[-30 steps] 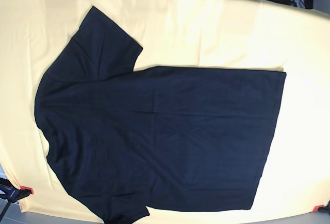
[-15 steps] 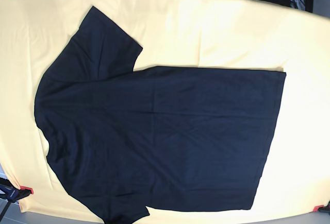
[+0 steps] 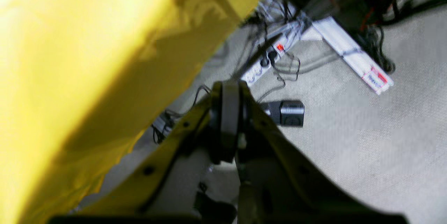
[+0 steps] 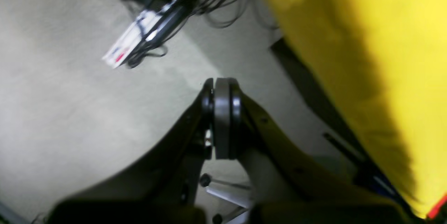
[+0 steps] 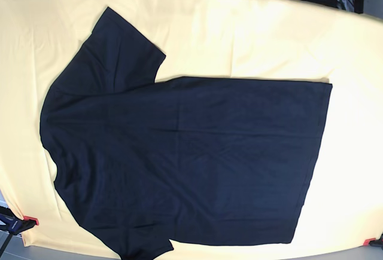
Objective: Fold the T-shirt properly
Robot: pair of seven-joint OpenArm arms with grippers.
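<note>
In the left wrist view, the left hand [image 3: 228,122] hangs off the side of the counter, above the floor [image 3: 366,140], its two dark rounded pads pressed flat together and clenched on nothing; its olive-yellow fingers [image 3: 181,136] spread back toward the camera. To the left the yellow table cloth [image 3: 70,60] drapes over the counter edge in soft, blurred folds. On the pale, matte floor lie a white power strip [image 3: 269,60] with a red switch, tangled black cables [image 3: 377,46] and a small black box [image 3: 291,112]. In the right wrist view, the right hand [image 4: 221,119] is likewise clenched empty, pads touching, over the same grey floor, with the table cloth hanging at the right and a white strip with cables [image 4: 139,39] on the floor at upper left. In the base view, neither hand appears. The T-shirt [image 5: 191,158] lies spread flat on the cloth-covered counter, plain black and matte, collar end toward the left edge and straight hem toward the right edge. One short sleeve [image 5: 122,42] points to the far left corner; the other [image 5: 146,249] reaches the near edge. The fabric is smooth with only faint creases across the body, and the torso forms a broad rectangle. Small red clips [image 5: 31,220] pin the cloth at the near corners.
</note>
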